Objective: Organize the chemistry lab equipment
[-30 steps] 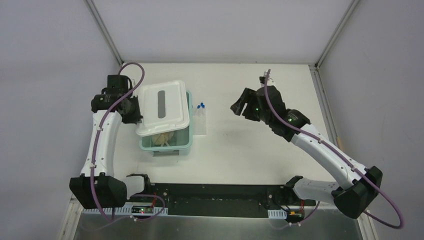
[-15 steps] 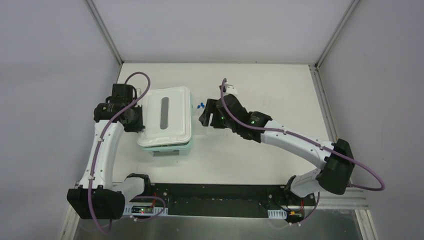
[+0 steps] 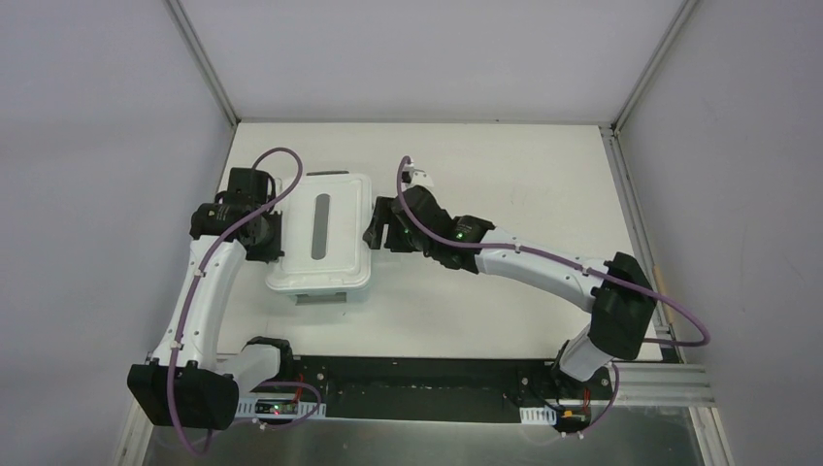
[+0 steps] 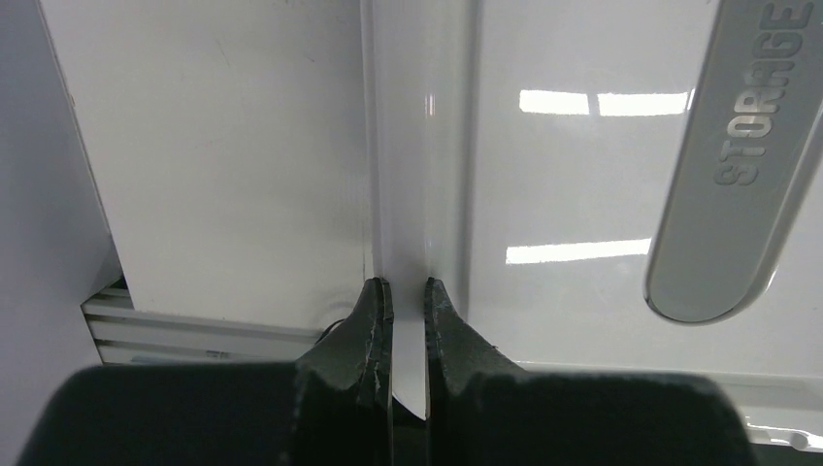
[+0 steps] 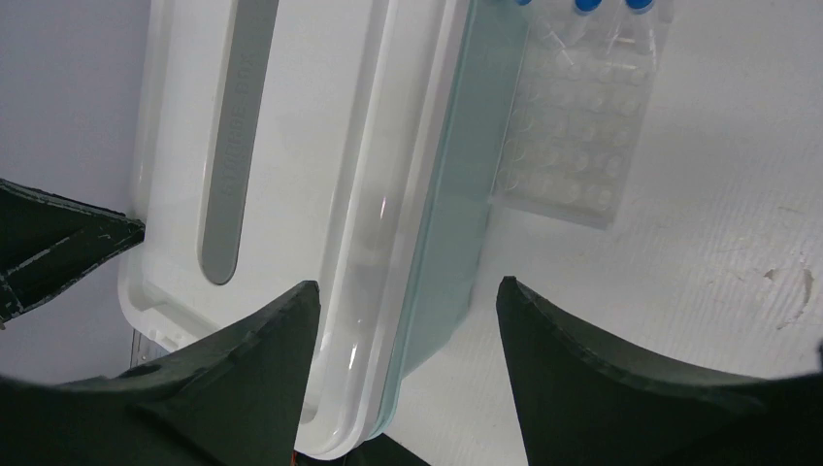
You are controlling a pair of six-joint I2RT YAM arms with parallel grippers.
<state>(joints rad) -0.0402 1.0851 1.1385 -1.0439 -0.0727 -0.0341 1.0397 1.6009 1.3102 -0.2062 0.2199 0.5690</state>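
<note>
The clear tube rack (image 5: 573, 136) lies on the table just right of the bin, with blue-capped tubes (image 5: 584, 5) at its far end. In the top view my right arm hides the rack. The white lid (image 3: 345, 243) lies flat on the pale teal bin (image 5: 456, 243). My left gripper (image 3: 270, 233) (image 4: 408, 311) is shut on the lid's left rim. My right gripper (image 3: 377, 225) (image 5: 406, 286) is open, its fingers straddling the right edge of lid and bin with nothing pinched. No other lab equipment shows.
The lid carries a grey handle strip (image 4: 738, 165) marked STORAGE. The grey enclosure wall (image 3: 116, 146) stands close to the bin's left side. The right arm (image 3: 543, 267) stretches across the middle of the white table (image 3: 524, 175).
The lid, tilted up a second ago, has come down flat on the bin with my left gripper still on it. My right arm swung left to the bin's right edge.
</note>
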